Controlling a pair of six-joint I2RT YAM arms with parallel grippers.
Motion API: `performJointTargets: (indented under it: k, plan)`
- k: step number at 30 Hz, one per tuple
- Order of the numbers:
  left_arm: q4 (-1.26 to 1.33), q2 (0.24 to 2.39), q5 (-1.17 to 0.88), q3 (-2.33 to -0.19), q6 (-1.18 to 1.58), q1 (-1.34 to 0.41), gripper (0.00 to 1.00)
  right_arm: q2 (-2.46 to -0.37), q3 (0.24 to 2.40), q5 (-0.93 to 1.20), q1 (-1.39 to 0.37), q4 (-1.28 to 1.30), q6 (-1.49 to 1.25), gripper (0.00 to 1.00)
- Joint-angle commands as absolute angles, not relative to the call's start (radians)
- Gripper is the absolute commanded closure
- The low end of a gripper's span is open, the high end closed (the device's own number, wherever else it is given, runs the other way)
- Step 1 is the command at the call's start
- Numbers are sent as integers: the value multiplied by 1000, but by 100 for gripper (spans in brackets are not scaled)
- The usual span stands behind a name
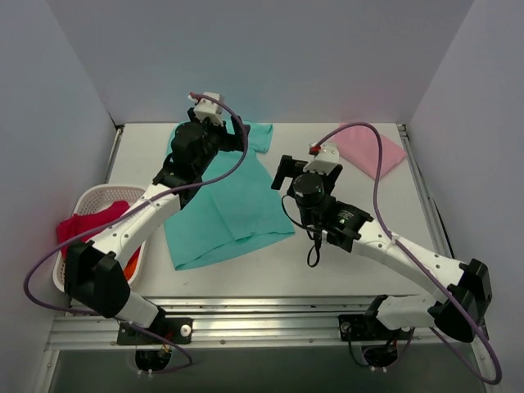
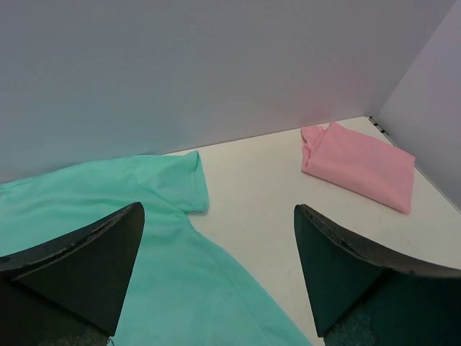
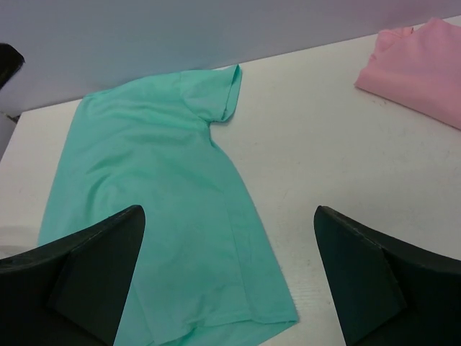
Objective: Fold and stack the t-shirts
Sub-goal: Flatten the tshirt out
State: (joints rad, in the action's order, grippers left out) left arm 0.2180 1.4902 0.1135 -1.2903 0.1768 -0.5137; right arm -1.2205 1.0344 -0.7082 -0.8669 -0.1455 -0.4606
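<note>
1. A teal-green t-shirt (image 1: 225,205) lies flat on the left half of the white surface (image 1: 360,262), reaching its far edge.
2. A folded pale pink t-shirt (image 1: 372,151) sits in the far right corner.
3. The left gripper (image 1: 231,133) is over the green shirt's far end.
4. The right gripper (image 1: 285,170) is just beside that shirt's right edge.
5. A white lattice basket (image 1: 82,201) at the left edge holds red cloth (image 1: 82,225).

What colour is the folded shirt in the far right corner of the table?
The folded shirt is pale pink, clearest in the left wrist view.

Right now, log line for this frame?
green shirt: laid out; pink shirt: folded, far right corner; left end effector: open, over green shirt's far end; right end effector: open, at its right edge
</note>
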Motion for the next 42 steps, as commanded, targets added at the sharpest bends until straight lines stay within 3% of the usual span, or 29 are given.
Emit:
performJointTargets:
  k: [1, 6, 16, 26, 42]
  plan:
    - [195, 1526, 26, -1362, 184, -499, 6, -1288, 1072, -758, -882, -98, -484, 0]
    - [230, 1554, 265, -1393, 229, -488, 6, -1330, 1029, -723, -881, -121, -538, 0]
    - [112, 1654, 172, -1480, 189, -446, 6, -1416, 927, -654, -870, -181, -667, 0]
    - [54, 1703, 173, -1480, 242, -377, 6, -1537, 885, -394, -781, -305, -745, 0]
    - [49, 1723, 127, -1474, 281, -342, 6, -1684, 833, -443, -893, -256, -925, 3]
